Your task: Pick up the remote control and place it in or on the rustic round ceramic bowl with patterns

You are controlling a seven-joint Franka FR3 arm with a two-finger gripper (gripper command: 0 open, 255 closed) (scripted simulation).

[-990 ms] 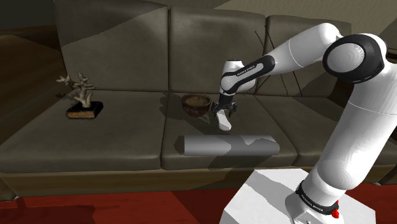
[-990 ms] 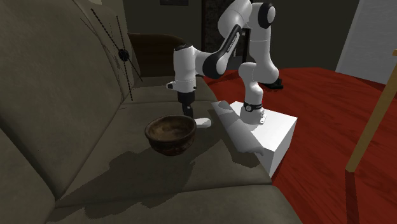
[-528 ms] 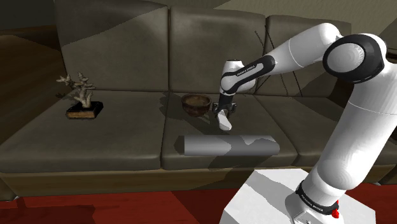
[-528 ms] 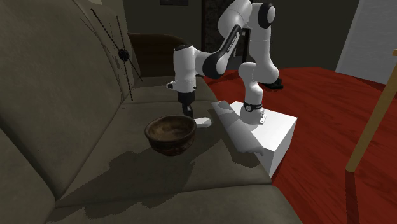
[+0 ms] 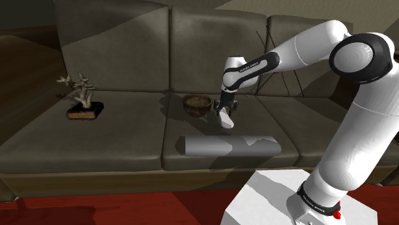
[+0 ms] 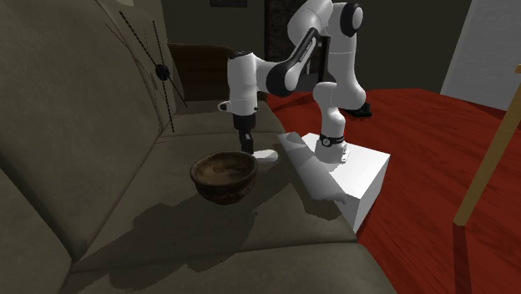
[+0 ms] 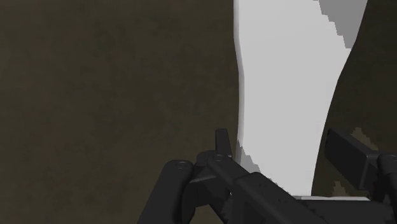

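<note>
Now | jaws clamped on remote (image 5: 226, 120) | raised slightly vs prev | bowl (image 5: 196, 104) adj.

Remote control (image 7: 280, 95): plain white, elongated, clasped at one end between the fingers of the gripper (image 7: 280, 141), low over the sofa seat (image 5: 96, 137); contact with the seat cannot be determined. Bowl (image 6: 224, 176): round, dark brown, mottled inside, upright on the seat, just beside the remote control.
</note>
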